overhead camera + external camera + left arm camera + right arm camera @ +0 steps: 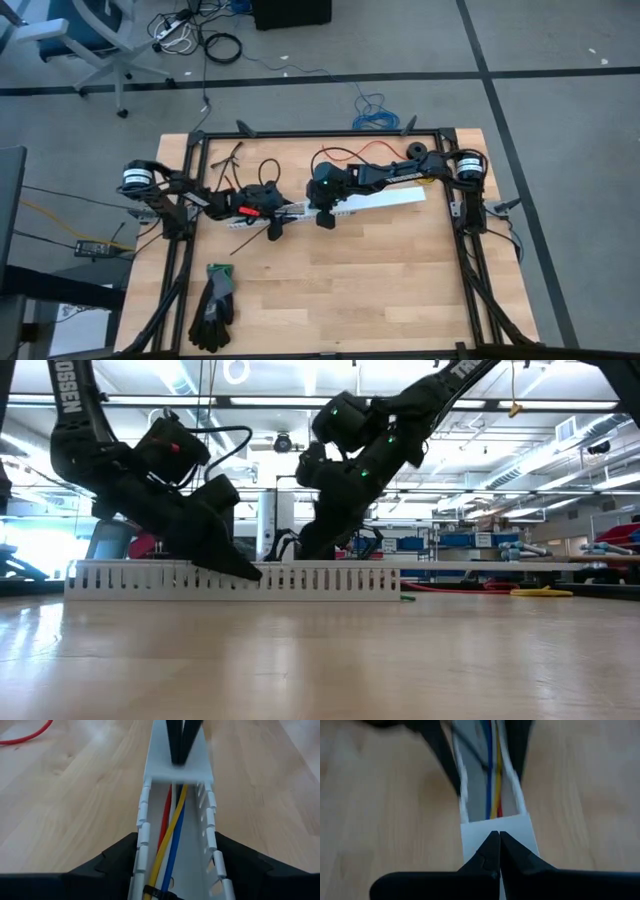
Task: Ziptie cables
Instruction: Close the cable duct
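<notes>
A white slotted channel [370, 203] lies on the wooden table, running left to right. In its open part lie the cables [172, 835], yellow, blue, white and red, with a black tie [161, 894] around them. A flat white cover [495, 827] lies on top of the rest of the channel. My left gripper [175, 840] straddles the channel's open part. My right gripper [498, 836] is shut, with its tips down on the cover's end, and it also shows in the high view [326, 214]. My left gripper has one finger [117, 857] against each outer side wall [142, 825] of the channel, near its middle. The fingers slant down from the table's left and lie along the channel, which rests flat on the table. My right gripper presses its shut fingertips [492, 847] down on the cover, close to the cover's left edge [492, 826]. It comes slanting down from the right, along the channel.
A pair of black gloves [213, 305] lies near the table's front left. Loose black ties [243, 238] lie by the left gripper. A thin red wire [22, 735] lies on the wood behind the channel. A blue coiled cable [374, 110] lies on the floor beyond the table.
</notes>
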{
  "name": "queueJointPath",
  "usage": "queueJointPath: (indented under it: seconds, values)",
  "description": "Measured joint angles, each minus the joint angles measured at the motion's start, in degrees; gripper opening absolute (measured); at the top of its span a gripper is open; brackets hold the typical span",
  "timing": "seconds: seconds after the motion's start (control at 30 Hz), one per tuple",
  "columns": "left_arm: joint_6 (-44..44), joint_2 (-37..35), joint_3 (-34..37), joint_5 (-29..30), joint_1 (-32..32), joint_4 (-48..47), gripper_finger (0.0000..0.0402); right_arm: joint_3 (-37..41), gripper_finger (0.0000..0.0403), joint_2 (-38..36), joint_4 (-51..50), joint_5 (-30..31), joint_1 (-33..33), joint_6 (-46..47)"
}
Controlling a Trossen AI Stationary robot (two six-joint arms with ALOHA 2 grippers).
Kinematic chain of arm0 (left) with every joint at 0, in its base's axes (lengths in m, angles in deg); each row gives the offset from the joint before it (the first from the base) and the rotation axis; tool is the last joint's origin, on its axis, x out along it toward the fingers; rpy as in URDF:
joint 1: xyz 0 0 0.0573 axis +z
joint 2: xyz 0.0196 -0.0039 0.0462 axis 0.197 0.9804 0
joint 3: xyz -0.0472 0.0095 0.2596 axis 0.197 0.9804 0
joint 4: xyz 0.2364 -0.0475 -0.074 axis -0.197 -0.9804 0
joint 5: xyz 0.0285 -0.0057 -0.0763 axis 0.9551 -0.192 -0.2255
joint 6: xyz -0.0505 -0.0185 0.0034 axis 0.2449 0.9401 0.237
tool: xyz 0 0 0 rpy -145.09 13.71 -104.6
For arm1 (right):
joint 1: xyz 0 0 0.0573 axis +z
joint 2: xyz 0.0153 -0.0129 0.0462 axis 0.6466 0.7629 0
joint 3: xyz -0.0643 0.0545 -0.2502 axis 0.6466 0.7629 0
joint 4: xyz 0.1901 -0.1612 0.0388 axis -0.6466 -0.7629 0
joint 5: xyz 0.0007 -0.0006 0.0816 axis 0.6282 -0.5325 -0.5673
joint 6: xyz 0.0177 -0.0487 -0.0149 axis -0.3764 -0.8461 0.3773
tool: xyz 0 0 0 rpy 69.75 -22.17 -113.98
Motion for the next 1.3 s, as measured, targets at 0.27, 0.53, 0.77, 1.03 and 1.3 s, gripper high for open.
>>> queueJointPath:
  seconds: [0.27, 0.53, 0.77, 1.03, 1.3]
  values:
    - [-1.23, 0.18, -1.29, -0.16, 0.00, -0.89, 0.0249, 0.21, 0.0000, 4.09, 15.07, -2.72, 0.06, -1.01]
    - [-1.34, 0.20, -1.32, -0.16, -0.02, -0.82, 0.0249, 0.18, 0.0000, 0.31, 15.41, -2.33, 0.04, -3.32]
    - [-1.39, 0.22, -1.23, -0.35, 0.00, -0.32, 0.0259, 0.23, 0.0000, -1.00, 10.67, -1.40, 0.07, -3.29]
    - [-2.89, 0.27, -1.16, -0.40, -0.02, 2.03, 0.0284, 0.22, 0.0000, -2.76, 9.31, -0.71, 0.07, -2.97]
    - [-2.89, 0.27, -1.25, -0.40, -0.02, 3.57, 0.0285, 0.21, 0.0000, -4.92, 4.06, 1.15, 0.04, -3.30]
